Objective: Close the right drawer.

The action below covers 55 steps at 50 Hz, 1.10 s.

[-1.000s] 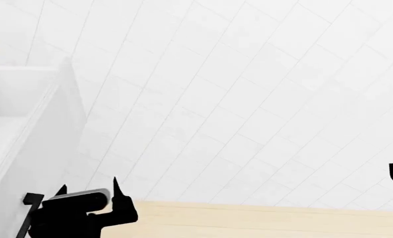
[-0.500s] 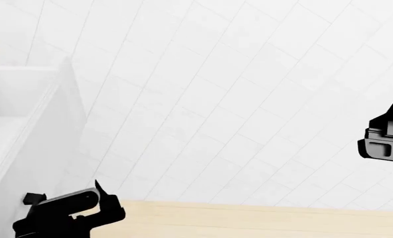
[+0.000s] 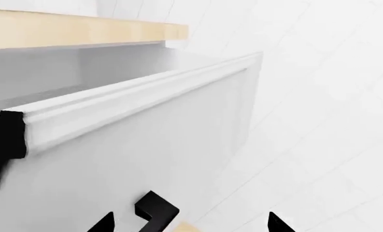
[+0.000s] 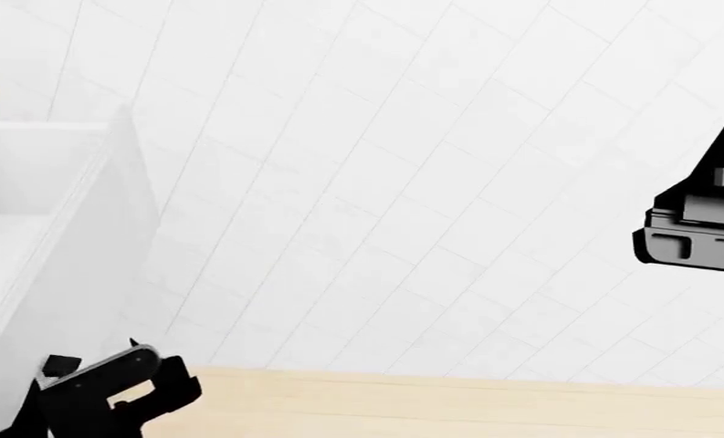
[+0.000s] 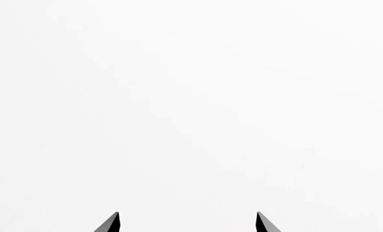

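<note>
The right drawer (image 4: 45, 228) stands pulled out at the left of the head view, its white box walls showing. In the left wrist view its plain white front (image 3: 146, 140) takes up the left and middle of the picture. One end of the black squared bar handle (image 3: 156, 212) lies between the two fingertips of my left gripper (image 3: 191, 224), nearer the left-hand tip; the gripper is open and not touching it. The handle (image 4: 59, 367) shows just beside my left arm (image 4: 112, 394). My right gripper (image 5: 187, 223) is open over plain white, with nothing between its fingers. The right arm (image 4: 703, 242) hangs at the right edge.
A light wood countertop (image 3: 81, 29) runs above the drawer. White tiling (image 4: 435, 182) covers most of the head view. A pale wood band (image 4: 484, 401) crosses its lower edge.
My left gripper has sunk lower and shifted left toward the drawer front. The right arm has come further into view from the right edge and risen.
</note>
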Available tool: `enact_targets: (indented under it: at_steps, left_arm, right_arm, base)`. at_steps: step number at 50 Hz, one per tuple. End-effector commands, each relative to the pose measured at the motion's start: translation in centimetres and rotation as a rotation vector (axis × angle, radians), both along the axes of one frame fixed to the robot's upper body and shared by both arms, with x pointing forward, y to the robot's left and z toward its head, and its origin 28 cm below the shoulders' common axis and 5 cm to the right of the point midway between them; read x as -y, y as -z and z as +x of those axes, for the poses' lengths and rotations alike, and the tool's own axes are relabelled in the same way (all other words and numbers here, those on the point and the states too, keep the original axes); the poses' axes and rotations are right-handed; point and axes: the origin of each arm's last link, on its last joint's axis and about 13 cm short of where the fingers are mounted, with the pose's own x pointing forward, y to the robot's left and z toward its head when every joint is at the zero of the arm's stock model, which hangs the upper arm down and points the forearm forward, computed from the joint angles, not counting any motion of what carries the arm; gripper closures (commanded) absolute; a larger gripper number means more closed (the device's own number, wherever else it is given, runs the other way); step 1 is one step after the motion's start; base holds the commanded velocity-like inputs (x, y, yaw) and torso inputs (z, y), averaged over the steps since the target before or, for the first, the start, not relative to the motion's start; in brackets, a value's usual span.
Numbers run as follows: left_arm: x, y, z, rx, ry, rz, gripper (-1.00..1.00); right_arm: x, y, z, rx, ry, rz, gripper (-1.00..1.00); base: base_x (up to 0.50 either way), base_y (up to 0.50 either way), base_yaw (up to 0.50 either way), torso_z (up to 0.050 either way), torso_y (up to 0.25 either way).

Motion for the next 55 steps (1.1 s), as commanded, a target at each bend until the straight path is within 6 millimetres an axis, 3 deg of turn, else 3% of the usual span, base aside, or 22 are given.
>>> enact_targets:
  at_steps: [1, 9, 29, 41, 42, 43, 44, 45, 47, 55]
  left_arm:
    - [0.0, 0.0, 0.0, -0.002, -0.105, 0.012, -1.00]
    - [0.1, 0.0, 0.0, -0.015, -0.181, 0.047, -1.00]
    - [0.1, 0.4, 0.3, -0.188, -0.160, 0.122, -1.00]
    - [0.1, 0.4, 0.3, -0.203, -0.155, 0.121, -1.00]
    - [-6.3, 2.7, -2.1, -0.220, -0.228, 0.024, -1.00]
    - [-14.3, 4.2, -5.4, -0.250, -0.378, -0.024, -1.00]
    - [-20.7, 3.1, -7.4, -0.222, -0.363, 0.047, -1.00]
    - [-25.6, 1.2, -8.8, -0.207, -0.272, 0.150, -1.00]
    - [-26.0, 1.3, -9.3, -0.194, -0.180, 0.112, -1.00]
    - [-27.9, 1.7, -12.1, -0.186, -0.239, 0.102, -1.00]
  right_arm:
    - [-0.6, 0.2, 0.5, -0.005, -0.032, 0.000, -1.00]
    - [-0.9, 0.3, 0.9, -0.008, -0.056, 0.002, -1.00]
    - [-1.5, 0.1, 1.1, -0.009, -0.051, 0.004, -1.00]
    - [-2.5, -0.3, 0.0, -0.001, -0.057, -0.012, -1.00]
    - [-2.6, -0.5, -0.2, 0.004, -0.064, -0.011, -1.00]
    - [-2.8, -0.6, -0.4, 0.007, -0.070, -0.012, -1.00]
    - [-2.8, -0.7, -0.5, 0.009, -0.071, -0.014, -1.00]
    - [-2.8, -0.7, -0.6, 0.012, -0.071, -0.013, -1.00]
    - [-3.0, -0.8, -0.8, 0.016, -0.078, -0.012, -1.00]
    - [-4.0, -1.0, -1.4, 0.024, -0.106, -0.020, -1.00]
  base:
    - [0.00, 0.00, 0.00, 0.000, 0.000]
    - [0.00, 0.00, 0.00, 0.000, 0.000]
    - [0.00, 0.00, 0.00, 0.000, 0.000]
    - [0.00, 0.00, 0.00, 0.000, 0.000]
    - [0.00, 0.00, 0.00, 0.000, 0.000]
    - [0.00, 0.00, 0.00, 0.000, 0.000]
    - [0.00, 0.00, 0.00, 0.000, 0.000]
    - [0.00, 0.00, 0.00, 0.000, 0.000]
    - [0.00, 0.00, 0.00, -0.009, 0.000]
    - [0.00, 0.00, 0.00, -0.002, 0.000]
